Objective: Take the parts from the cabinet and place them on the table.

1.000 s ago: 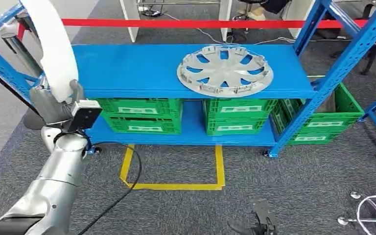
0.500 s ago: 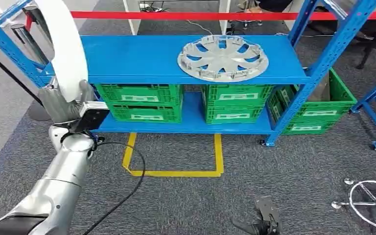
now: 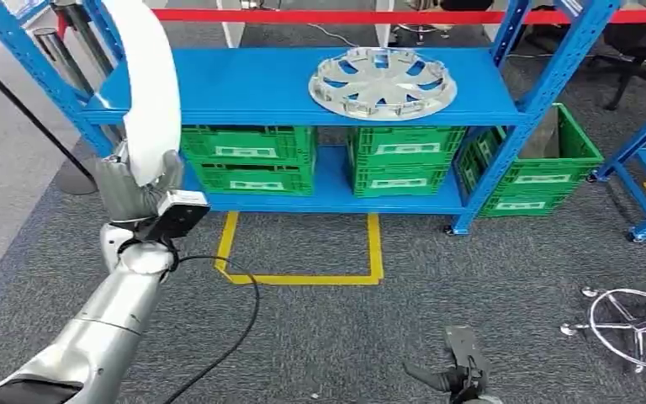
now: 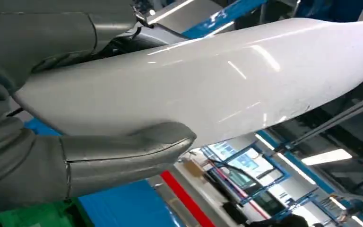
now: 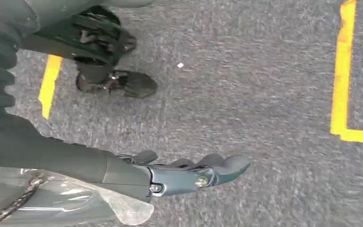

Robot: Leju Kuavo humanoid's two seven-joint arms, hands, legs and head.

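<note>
White curved panel (image 3: 145,80), glossy, long, gripped upright by left hand (image 3: 139,189) w/ thumb clamped on its edge, in front of left end of blue rack (image 3: 244,84). Right hand (image 5: 189,172) hangs over carpet, fingers loosely extended, holding nothing. Silver hubcap (image 3: 382,82) on rack top shelf; green crates (image 3: 248,157) below it.

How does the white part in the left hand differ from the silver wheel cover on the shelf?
The white part is smooth, long and curved; the wheel cover is round, silver and spoked with openings. The white part is held upright by the left hand; the wheel cover lies flat on the top shelf, untouched.
</note>
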